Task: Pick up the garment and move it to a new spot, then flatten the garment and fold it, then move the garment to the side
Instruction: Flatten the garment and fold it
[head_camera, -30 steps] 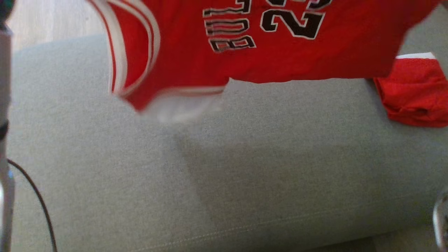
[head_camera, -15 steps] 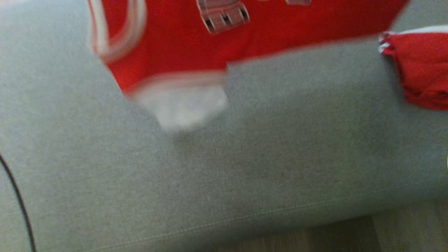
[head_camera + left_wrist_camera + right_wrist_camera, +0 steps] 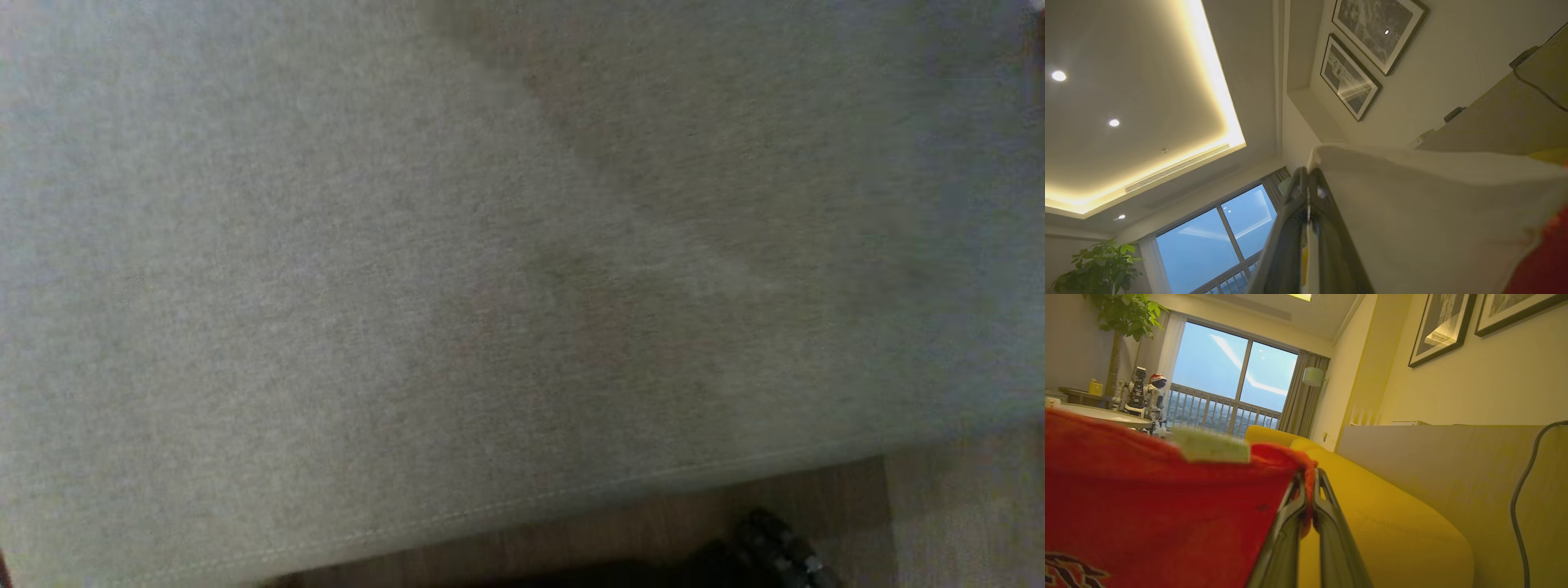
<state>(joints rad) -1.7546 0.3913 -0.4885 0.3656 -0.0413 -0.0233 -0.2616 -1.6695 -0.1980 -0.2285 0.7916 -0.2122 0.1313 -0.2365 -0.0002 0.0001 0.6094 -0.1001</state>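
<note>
Shift since a second ago: the garment [image 3: 1147, 506], whose printed front crossed the top of the head view, has slid off that view's upper edge. The whole picture has shifted too, so I put part of this down to the head camera turning.
Ground, grey cushion [image 3: 326, 286]: broad landing area before me, a soft shadow across its middle, with the floor [image 3: 963, 506] just past its front seam.
Position of the garment: clear of the cushion, strung between my two arms, its red face toward the right wrist camera and a pale face toward the left.
Risk, laying down: I judge the cloth may land bunched or doubled under if my arms drift together and the span goes slack.
Risk, placement: set too near the front seam, the hanging end could trail onto the floor.
Risk, hold: both holds are on thin edges, so a jerk could pull one corner free and leave the garment dangling from one arm.
End effector, left gripper [image 3: 1308, 175]: fingers pressed together, pointing toward the ceiling [image 3: 1126, 102], with the pale edge pinched between them.
End effector, right gripper [image 3: 1309, 476]: clamped on the red hem, which bulges around the tips.
</note>
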